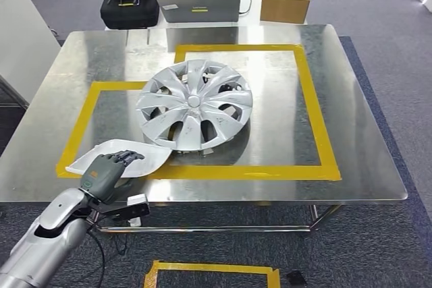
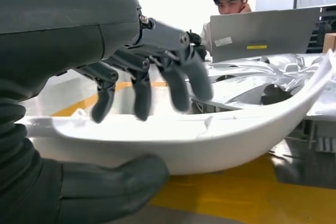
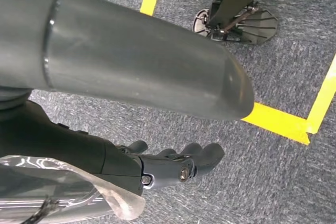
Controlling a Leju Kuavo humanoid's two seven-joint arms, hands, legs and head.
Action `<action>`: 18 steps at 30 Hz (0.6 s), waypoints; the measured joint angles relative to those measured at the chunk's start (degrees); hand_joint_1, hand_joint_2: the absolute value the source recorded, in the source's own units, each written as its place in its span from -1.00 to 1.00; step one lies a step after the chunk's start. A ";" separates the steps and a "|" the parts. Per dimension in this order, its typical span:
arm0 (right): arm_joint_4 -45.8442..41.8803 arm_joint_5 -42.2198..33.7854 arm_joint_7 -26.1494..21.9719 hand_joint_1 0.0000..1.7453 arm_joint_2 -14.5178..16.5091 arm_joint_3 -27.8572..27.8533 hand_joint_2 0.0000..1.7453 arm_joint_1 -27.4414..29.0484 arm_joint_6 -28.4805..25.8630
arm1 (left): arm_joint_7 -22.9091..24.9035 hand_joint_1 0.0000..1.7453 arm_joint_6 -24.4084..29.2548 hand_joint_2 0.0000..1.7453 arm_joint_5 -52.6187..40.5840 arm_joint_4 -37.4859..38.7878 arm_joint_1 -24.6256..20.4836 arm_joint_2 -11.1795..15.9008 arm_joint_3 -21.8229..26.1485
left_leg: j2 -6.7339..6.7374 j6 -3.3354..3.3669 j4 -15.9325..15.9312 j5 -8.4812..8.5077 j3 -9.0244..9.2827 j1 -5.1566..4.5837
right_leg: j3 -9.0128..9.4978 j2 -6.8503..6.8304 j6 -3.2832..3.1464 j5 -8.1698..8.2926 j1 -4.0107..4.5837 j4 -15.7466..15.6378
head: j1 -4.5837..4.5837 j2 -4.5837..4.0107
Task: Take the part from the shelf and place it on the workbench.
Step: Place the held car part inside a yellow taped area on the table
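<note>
White part in left hand, seemingly touching the workbench.

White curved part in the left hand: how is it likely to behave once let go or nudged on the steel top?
The white curved part looks like a thin rigid shell, probably light. Its bowed underside may rock. The polished workbench likely lets it slide. The left hand holds it, thumb beneath.

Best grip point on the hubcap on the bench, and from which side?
Probably the near rim of the hubcap, reached from the robot's side of the workbench. It lies flat, dome up; the spoke openings by that rim let fingers hook under.
</note>
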 joint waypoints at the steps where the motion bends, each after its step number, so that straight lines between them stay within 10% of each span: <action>1: 0.00 -0.02 0.00 -1.00 0.00 0.00 -1.00 0.00 -0.01 | 0.02 -1.00 0.36 -1.00 0.65 -0.07 0.06 -0.04 -0.04 | 0.00 0.37 -3.97 2.31 1.76 -0.07 | 0.12 0.05 0.02 -0.06 0.06 -0.01 | 0.00 0.00; 4: 0.05 -0.14 0.04 -1.00 0.10 -0.02 -1.00 -0.03 -0.08 | 0.09 -1.00 1.75 -1.00 3.29 -0.57 0.62 -0.44 0.25 | 0.08 1.34 -12.85 5.24 5.63 -0.54 | -0.05 0.09 0.48 -0.13 0.27 0.01 | 0.06 0.01; 8: 0.07 -0.36 0.21 -1.00 0.13 -0.02 -1.00 0.06 -0.36 | -0.25 -1.00 3.92 -1.00 10.41 -2.78 3.68 -2.62 2.58 | 0.18 2.04 -14.35 5.23 6.06 -0.41 | -0.65 0.06 1.68 -0.80 0.21 0.58 | 0.10 0.00; 12: 0.08 -0.50 0.24 -1.00 0.15 -0.02 -1.00 0.14 -0.81 | -1.90 -1.00 6.28 -1.00 16.61 -5.20 6.80 -5.60 5.37 | 0.27 2.71 -14.82 5.41 6.28 -0.13 | -6.77 -0.01 2.62 -6.85 -0.03 13.03 | 0.40 0.00; 14: 0.09 -0.52 0.25 -1.00 0.19 -0.03 -1.00 0.29 -1.24 | -3.85 -1.00 8.48 -1.00 22.01 -7.06 9.05 -7.56 7.35 | 0.30 2.71 -14.77 5.30 6.31 -0.11 | -8.36 -0.08 2.97 -6.87 -0.18 15.77 | 0.42 0.00; 18: 0.09 -0.51 0.30 -1.00 0.37 -0.04 -1.00 0.37 -2.27 | -7.86 -1.00 13.87 -1.00 31.56 -12.27 12.90 -11.66 11.79 | 0.12 1.87 -14.13 4.71 6.43 -0.09 | -1.80 -0.13 3.05 -0.48 -0.47 2.60 | 0.47 0.00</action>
